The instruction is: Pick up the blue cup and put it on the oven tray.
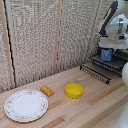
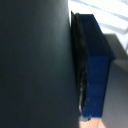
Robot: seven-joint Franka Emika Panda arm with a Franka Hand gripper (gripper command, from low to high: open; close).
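Observation:
The blue cup (image 1: 106, 54) hangs upright at the exterior view's right, just over the oven tray (image 1: 102, 70), a dark wire rack standing on the table. My gripper (image 1: 107, 47) comes down from above and is shut on the cup's rim. Whether the cup's base touches the bars I cannot tell. In the wrist view the cup's dark wall fills most of the picture, a finger's blue pad pressing against it; the other finger is hidden.
On the wooden table stand a yellow bowl (image 1: 74, 90), a small orange block (image 1: 47, 90) and a round white patterned plate (image 1: 26, 105). A woven screen forms the back wall. The screen stands behind the rack.

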